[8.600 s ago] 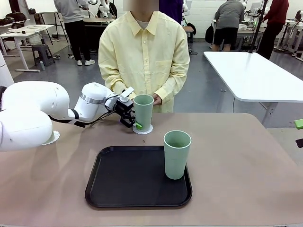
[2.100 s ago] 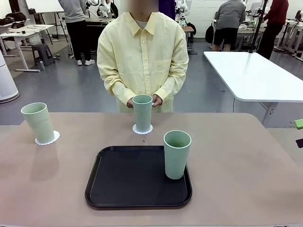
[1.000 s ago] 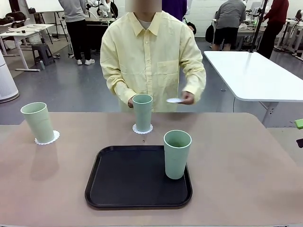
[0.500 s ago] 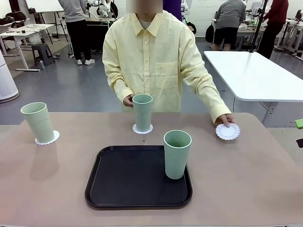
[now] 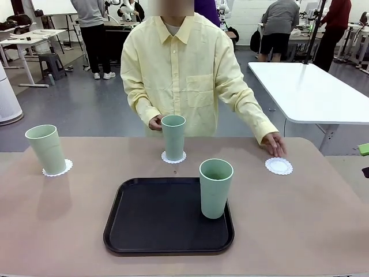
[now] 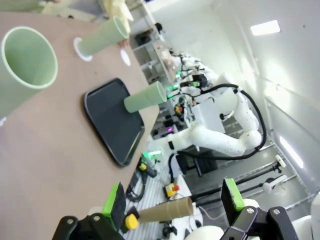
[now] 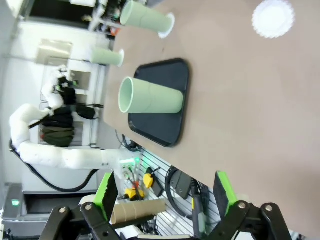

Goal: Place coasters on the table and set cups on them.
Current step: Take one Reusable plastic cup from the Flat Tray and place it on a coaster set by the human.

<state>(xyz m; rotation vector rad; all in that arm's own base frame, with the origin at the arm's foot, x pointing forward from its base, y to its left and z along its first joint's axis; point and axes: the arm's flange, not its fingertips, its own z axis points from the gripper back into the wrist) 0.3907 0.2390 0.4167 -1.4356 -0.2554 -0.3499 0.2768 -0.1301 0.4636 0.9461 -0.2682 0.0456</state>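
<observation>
Cup (image 5: 215, 188), on tray (image 5: 150, 228): judged light, stiff, smooth plastic, tapered; grip mid-wall. Coaster (image 5: 279, 166): bare, flimsy paper. Left tool (image 6: 173, 194), right tool (image 7: 164, 182): both spread, empty.

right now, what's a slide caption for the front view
Left cup and middle cup on their coasters, third cup on the black tray, person's hand beside the bare coaster.

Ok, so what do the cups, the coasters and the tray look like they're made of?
Cups: pale green, matte, even colour with a thin rim, most likely plastic.
Coasters: thin, flat and white with scalloped lacy edges, probably paper doilies.
Tray: black with a dull sheen and a raised rounded rim, likely plastic, though the look leaves that open.
</observation>
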